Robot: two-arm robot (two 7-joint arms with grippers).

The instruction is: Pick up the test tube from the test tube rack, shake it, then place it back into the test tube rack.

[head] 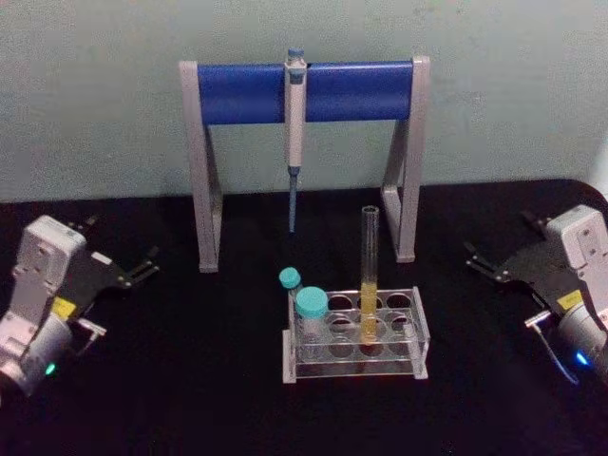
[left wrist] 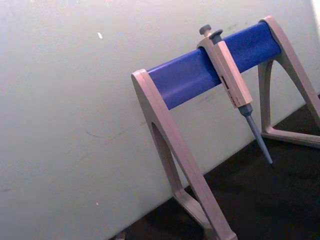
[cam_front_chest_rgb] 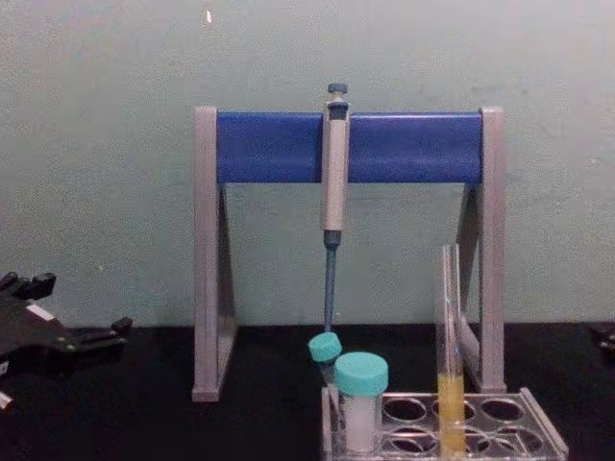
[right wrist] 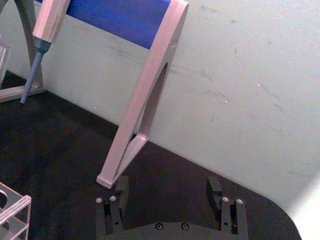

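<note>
The test tube stands upright in the test tube rack, yellow liquid filling its lower part; in the chest view the test tube rises from the rack near the frame's bottom. My left gripper is held open above the black table far to the left of the rack, holding nothing. At the table's right side my right gripper is also open and empty; its wrist view shows the right gripper with fingers wide apart and a corner of the rack off to one side.
Two short teal-capped tubes occupy the rack's left holes. Behind the rack stands a grey-and-blue pipette stand with a pipette hanging from it, its tip pointing down just behind the rack. A pale wall closes the back.
</note>
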